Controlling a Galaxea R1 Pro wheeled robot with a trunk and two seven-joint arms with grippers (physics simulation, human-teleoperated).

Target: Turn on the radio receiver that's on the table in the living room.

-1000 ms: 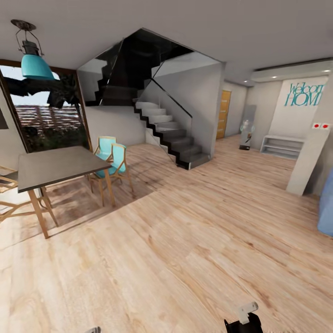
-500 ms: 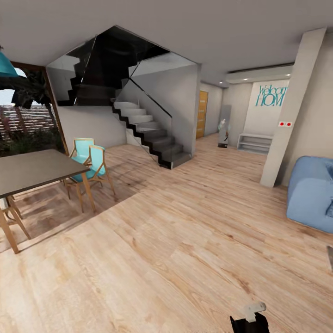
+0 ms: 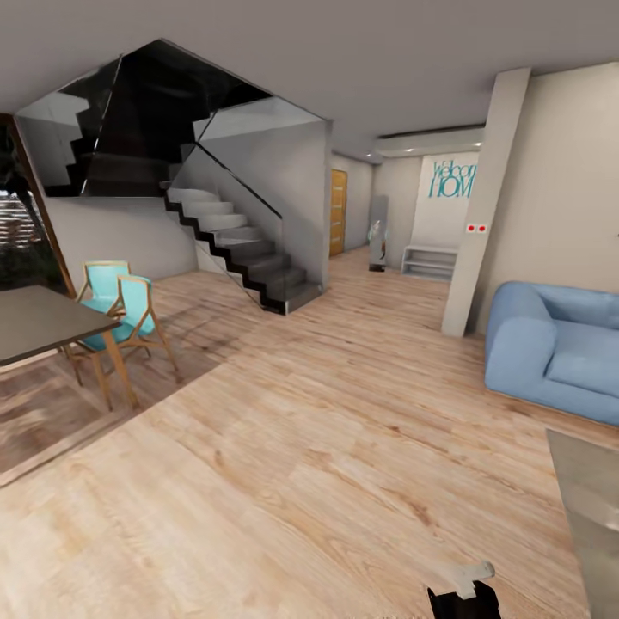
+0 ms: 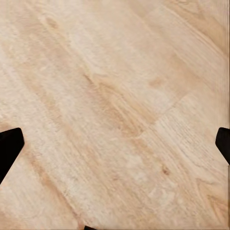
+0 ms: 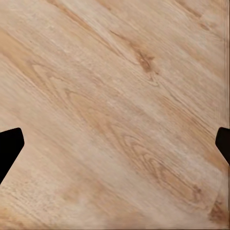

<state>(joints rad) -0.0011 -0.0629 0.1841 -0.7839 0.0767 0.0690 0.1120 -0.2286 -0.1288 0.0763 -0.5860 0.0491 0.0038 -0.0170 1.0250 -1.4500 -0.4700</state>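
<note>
1. Floor (image 3: 327,447): light wood planks run across the open room.
2. Table (image 3: 593,507): one glossy grey corner shows at the head view's right edge, just in front of the blue sofa (image 3: 559,348). What stands on it cannot be told.
3. Left gripper (image 4: 115,143): fingers spread wide apart, nothing between them, pointing down at bare floor.
4. Right gripper (image 5: 115,143): fingers likewise spread wide, nothing held, above bare floor.
5. Dining table (image 3: 39,318): dark top at the far left, with two turquoise chairs (image 3: 120,305) beside it.
6. Stairs (image 3: 241,249): behind the chairs, against the back wall.
</note>
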